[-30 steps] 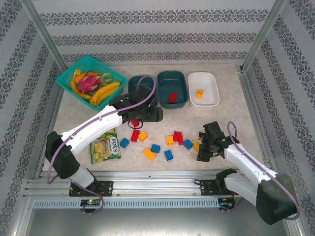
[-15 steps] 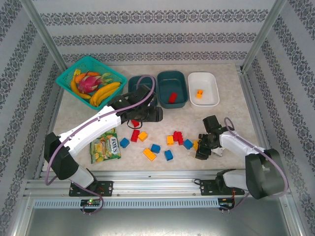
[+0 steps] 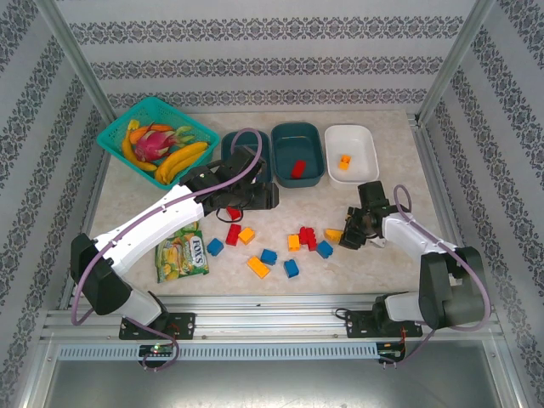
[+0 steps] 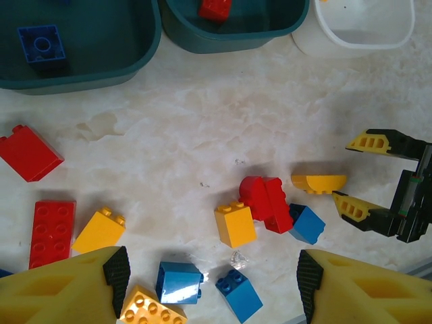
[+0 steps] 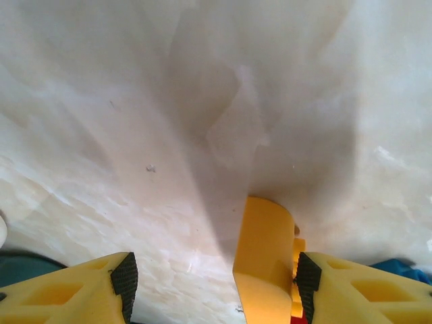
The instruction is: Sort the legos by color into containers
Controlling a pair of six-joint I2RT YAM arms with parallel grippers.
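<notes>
Red, blue and yellow legos lie scattered mid-table, among them a red one (image 3: 232, 235), a blue one (image 3: 269, 256) and an orange one (image 3: 257, 267). My left gripper (image 3: 251, 200) hovers open above a red brick (image 3: 231, 212), with nothing between its fingers (image 4: 74, 283). My right gripper (image 3: 348, 234) is open low over the table. A curved yellow lego (image 5: 263, 263) rests against its right finger, with a wide gap to the other finger. The left teal tub (image 4: 101, 67) holds a blue brick (image 4: 42, 46). The middle teal tub (image 3: 297, 129) holds a red brick (image 3: 297, 167). The white tub (image 3: 351, 129) holds an orange brick (image 3: 344, 160).
A turquoise basket (image 3: 110, 136) of fruit stands at the back left. A green snack packet (image 3: 181, 251) lies near the left arm. Metal frame posts rise at both back corners, and rails run along the table edges.
My right gripper has moved away from the near edge toward the back and its jaws have narrowed; the yellow lego has shifted with it. The left gripper has stayed in place.
</notes>
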